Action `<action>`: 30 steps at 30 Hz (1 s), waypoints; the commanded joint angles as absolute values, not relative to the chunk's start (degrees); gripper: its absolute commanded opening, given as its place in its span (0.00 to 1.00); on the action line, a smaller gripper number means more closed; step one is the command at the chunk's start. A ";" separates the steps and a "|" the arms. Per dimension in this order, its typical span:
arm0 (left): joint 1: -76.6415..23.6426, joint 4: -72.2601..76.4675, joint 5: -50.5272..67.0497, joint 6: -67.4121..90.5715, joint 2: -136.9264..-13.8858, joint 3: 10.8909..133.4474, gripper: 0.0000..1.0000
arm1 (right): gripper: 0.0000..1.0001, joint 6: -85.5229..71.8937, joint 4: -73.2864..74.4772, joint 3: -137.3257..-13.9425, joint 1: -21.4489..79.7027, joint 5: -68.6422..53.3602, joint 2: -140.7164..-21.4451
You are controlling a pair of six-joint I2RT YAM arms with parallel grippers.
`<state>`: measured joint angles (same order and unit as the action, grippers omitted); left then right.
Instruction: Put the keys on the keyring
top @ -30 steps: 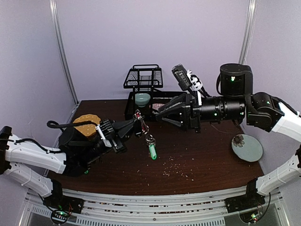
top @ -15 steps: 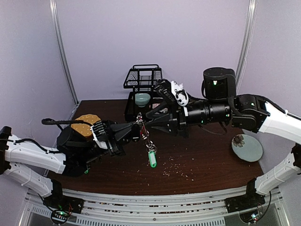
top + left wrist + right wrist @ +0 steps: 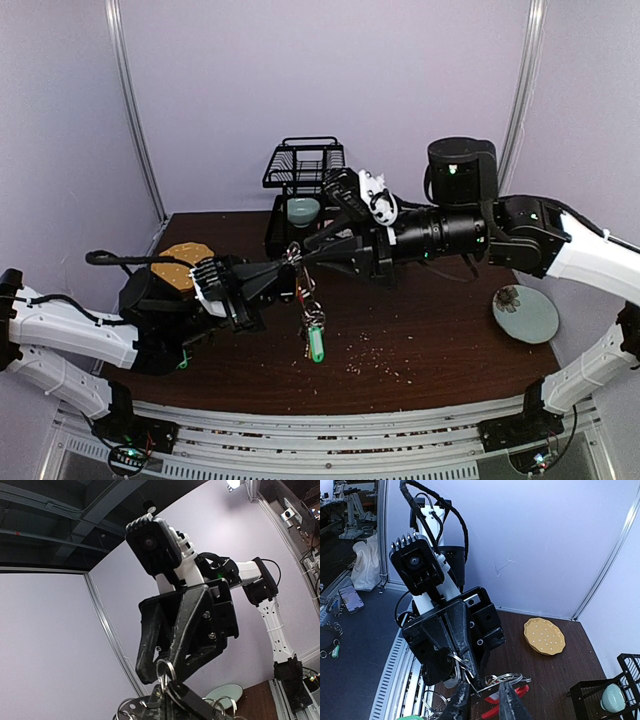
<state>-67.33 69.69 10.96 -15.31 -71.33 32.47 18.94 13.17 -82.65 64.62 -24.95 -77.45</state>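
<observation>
The keyring (image 3: 300, 282) is hanging in the air over the middle of the bench (image 3: 430, 340). Its red arc and loose rings are bunching at the top, and a green-tagged key (image 3: 316, 346) is dangling below, clear of the surface. The left tool (image 3: 286, 265) is staying clamped on the keyring's upper part. The right tool (image 3: 308, 258) was sitting back by the wire rack (image 3: 305, 165) a second ago and is now nosing in tip to tip with the left one. Its jaws are narrowing around a wire loop, though I cannot tell whether they are gripping it. This is looking like the start of the threading step.
</observation>
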 commanded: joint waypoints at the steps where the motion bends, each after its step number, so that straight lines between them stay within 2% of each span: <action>1: -67.24 71.99 11.35 -15.38 -69.95 34.28 0.00 | 0.22 20.21 14.92 -85.28 64.71 -26.99 -78.53; 12: -67.24 72.44 11.73 -15.27 -70.05 34.19 0.00 | 0.00 21.46 15.97 -85.69 64.69 -28.43 -78.88; 26: -67.24 72.26 8.64 -14.21 -70.26 33.42 0.00 | 0.00 20.54 16.46 -86.81 64.74 -27.57 -78.27; 29: -67.24 72.50 4.22 -15.19 -70.25 32.27 0.06 | 0.00 19.27 18.06 -87.76 64.68 -24.73 -78.76; 30: -67.24 72.42 3.35 -15.76 -70.28 31.94 0.11 | 0.00 18.79 18.80 -88.20 64.70 -23.91 -78.95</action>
<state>-67.53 69.10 9.80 -13.74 -71.07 32.47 22.04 16.80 -85.21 64.58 -27.05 -78.87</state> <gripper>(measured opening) 0.042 0.009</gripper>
